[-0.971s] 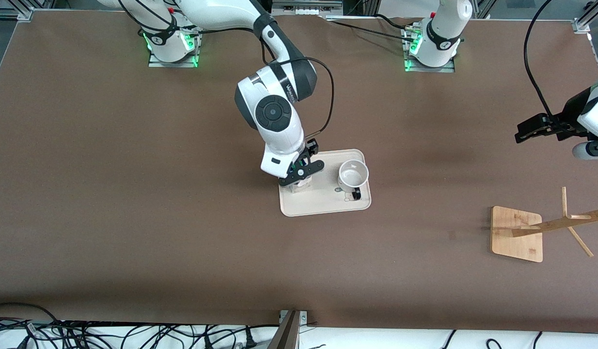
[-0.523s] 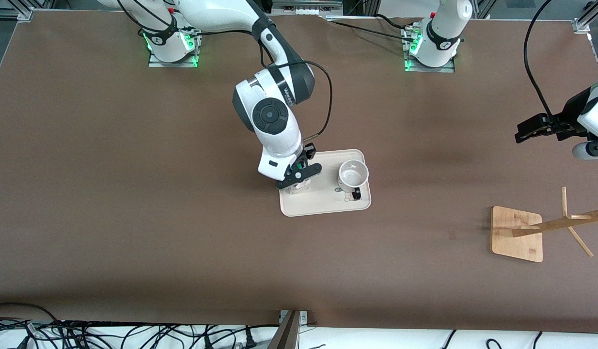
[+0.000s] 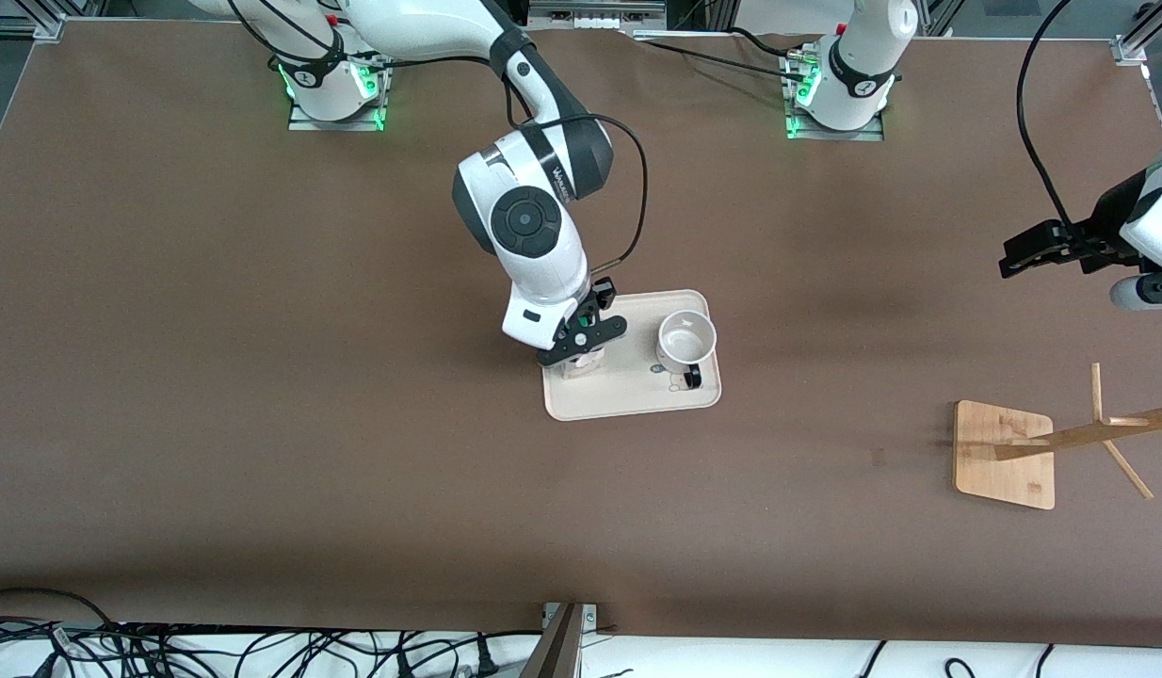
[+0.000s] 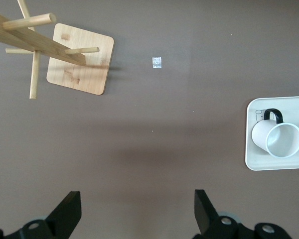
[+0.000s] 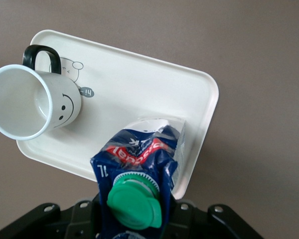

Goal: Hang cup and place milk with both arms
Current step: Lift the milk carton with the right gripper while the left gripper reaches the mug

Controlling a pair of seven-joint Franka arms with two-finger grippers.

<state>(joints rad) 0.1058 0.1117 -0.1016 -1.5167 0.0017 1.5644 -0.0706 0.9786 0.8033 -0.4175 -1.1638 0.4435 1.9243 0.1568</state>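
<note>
The blue and white milk [image 5: 139, 154] with its green cap [image 5: 134, 199] stands at the corner of the cream tray [image 3: 637, 410] toward the right arm's end. My right gripper [image 3: 581, 347] is shut on the carton's sides just below the cap, and it hides most of the carton in the front view. The white cup [image 3: 686, 344] stands on the same tray beside the milk, toward the left arm's end. Its black handle [image 5: 40, 52] and smiley face show in the right wrist view. My left gripper [image 3: 1024, 256] waits open in the air, over bare table near the left arm's end.
A wooden rack with pegs stands on its square base [image 3: 1005, 454] toward the left arm's end, nearer the front camera than the tray. A small pale scrap [image 4: 157, 62] lies on the brown table beside the base. Cables run along the table's front edge.
My right gripper's jaws have closed onto the milk, and the right arm has shifted slightly. The left arm has not moved.
</note>
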